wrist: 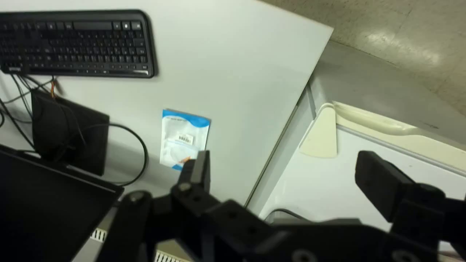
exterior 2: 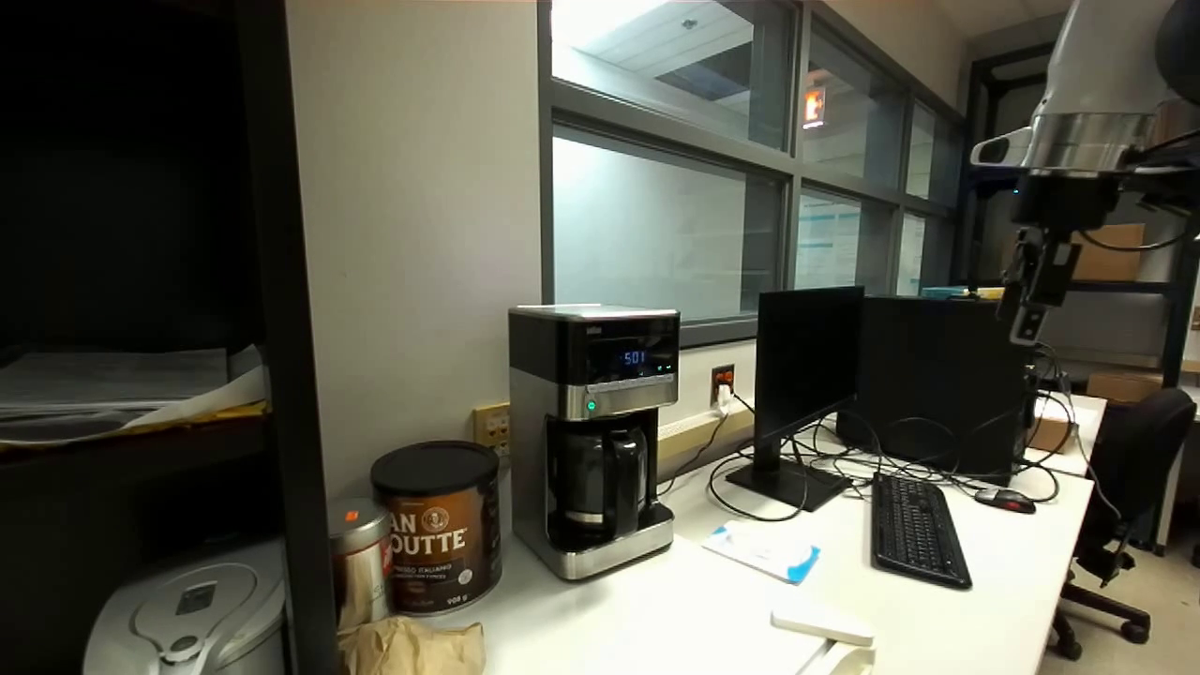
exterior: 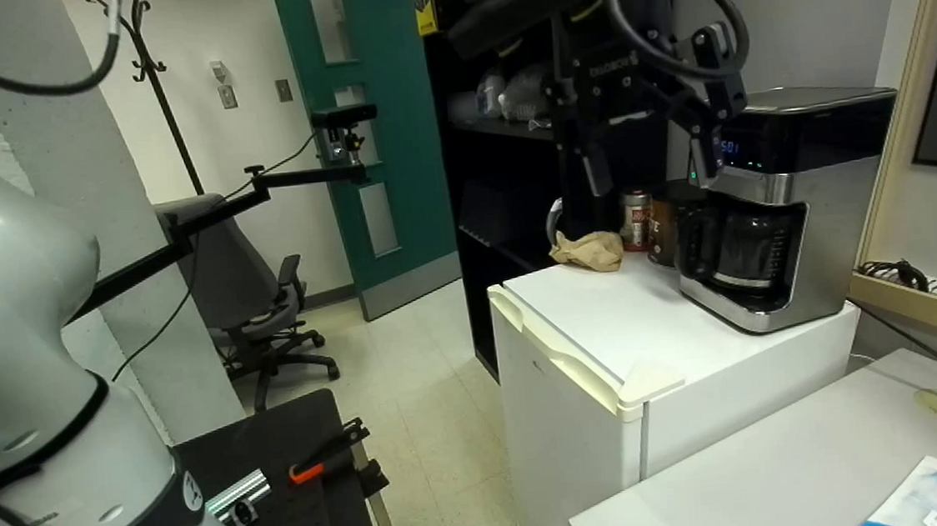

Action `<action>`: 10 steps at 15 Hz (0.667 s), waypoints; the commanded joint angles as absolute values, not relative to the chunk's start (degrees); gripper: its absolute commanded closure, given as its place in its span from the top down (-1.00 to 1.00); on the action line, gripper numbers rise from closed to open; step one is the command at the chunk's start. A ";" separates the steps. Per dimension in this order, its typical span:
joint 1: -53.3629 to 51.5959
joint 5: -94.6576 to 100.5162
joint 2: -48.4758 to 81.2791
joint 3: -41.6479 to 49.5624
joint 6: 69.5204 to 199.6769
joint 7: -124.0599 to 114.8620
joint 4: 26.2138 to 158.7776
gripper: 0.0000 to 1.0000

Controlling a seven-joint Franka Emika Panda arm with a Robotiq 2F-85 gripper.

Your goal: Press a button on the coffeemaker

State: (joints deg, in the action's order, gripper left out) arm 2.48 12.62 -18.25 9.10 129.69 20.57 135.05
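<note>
- Gripper (exterior: 650,168), two o'clock in an exterior view: fingers (exterior: 705,162) spread wide, one masking part of the control panel (exterior: 748,156).
- Desk (exterior: 769,465), four o'clock, running out of frame.
- White mini fridge (exterior: 598,320) beyond, bearing the coffeemaker (exterior: 820,214) at three o'clock (well apart from the gripper): upright, long axis vertical, front towards eight.
- Black shelving (exterior: 502,160), one o'clock: contents indistinct.
- Green door (exterior: 405,151), eleven o'clock; top cut off.

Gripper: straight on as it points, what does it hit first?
Pointing down, the gripper likely meets the fridge or neighbouring desk first; depth leaves unclear which. The coffeemaker stands off that line.
</note>
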 commanded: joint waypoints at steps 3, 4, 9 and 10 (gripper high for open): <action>1.72 14.21 -9.31 6.56 145.32 22.11 134.05 0.47; 1.58 14.18 -7.82 5.97 147.68 22.02 133.76 0.36; 2.02 19.40 -1.85 3.32 159.10 19.77 132.91 -0.41; 2.24 22.27 -0.73 2.90 161.87 18.24 132.72 -0.57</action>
